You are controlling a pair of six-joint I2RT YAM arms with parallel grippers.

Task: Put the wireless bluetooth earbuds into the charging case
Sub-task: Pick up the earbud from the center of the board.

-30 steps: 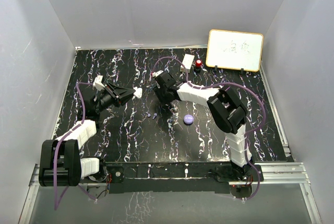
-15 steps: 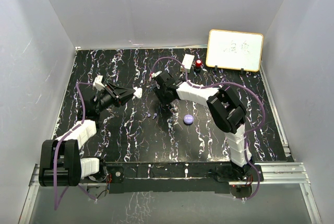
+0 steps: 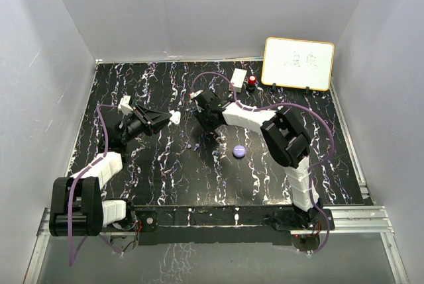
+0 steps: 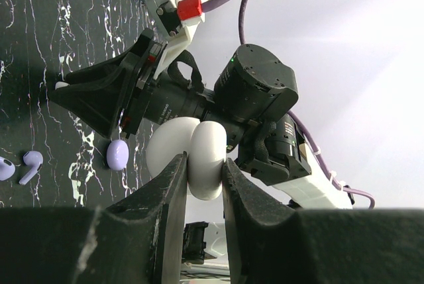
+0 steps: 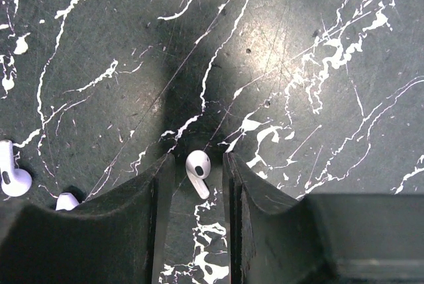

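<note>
Between open right pincer (image 5: pixel 195 157) jaws: white earbud (image 5: pixel 197 167), tiny, light, slick; grab bulb, not stem. Left pincer (image 4: pixel 203 162) clamps charging case (image 4: pixel 171 150).

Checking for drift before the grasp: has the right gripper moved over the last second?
Yes, slightly. In the top view the right gripper has edged leftward, away from the purple case, which has stayed put.

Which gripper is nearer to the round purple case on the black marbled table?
Right. The right gripper is just left of the round purple case and a little farther back. The left gripper, shut on a round white case, is farther left.
</note>
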